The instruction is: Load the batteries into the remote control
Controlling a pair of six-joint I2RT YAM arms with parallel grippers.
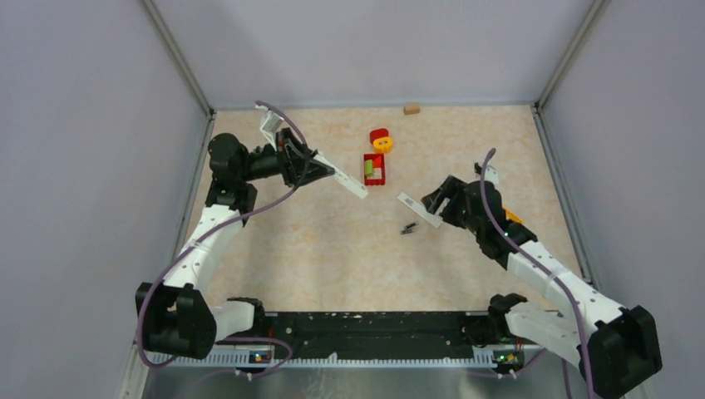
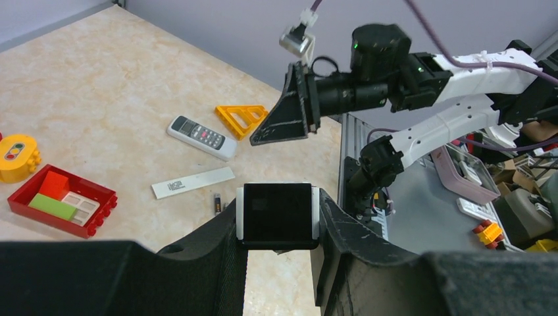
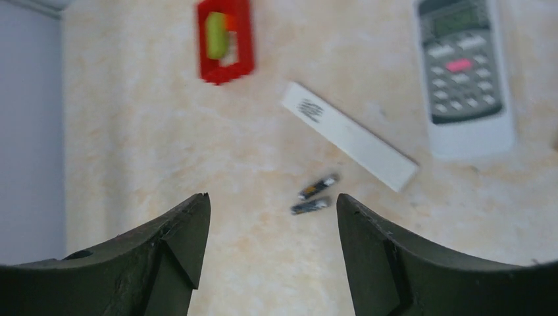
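We see our right jaws spread wide above the bench [image 3: 131, 131], with two batteries [image 3: 314, 197] lying just beyond the gap between them. Our left jaws pinch a white remote control [image 2: 278, 214].

Plain lilac-grey walls [image 1: 374, 50] enclose a beige marbled tabletop [image 1: 332, 249] with metal corner posts [image 1: 179, 56], evenly lit.

Two tiny dark batteries [image 3: 318, 187], seemingly near-parallel, flat; white remote control [image 1: 353, 184] in left gripper [image 2: 279, 222].

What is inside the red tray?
The red tray holds a green block, a red block and a pale insert. Anything beneath them is covered.
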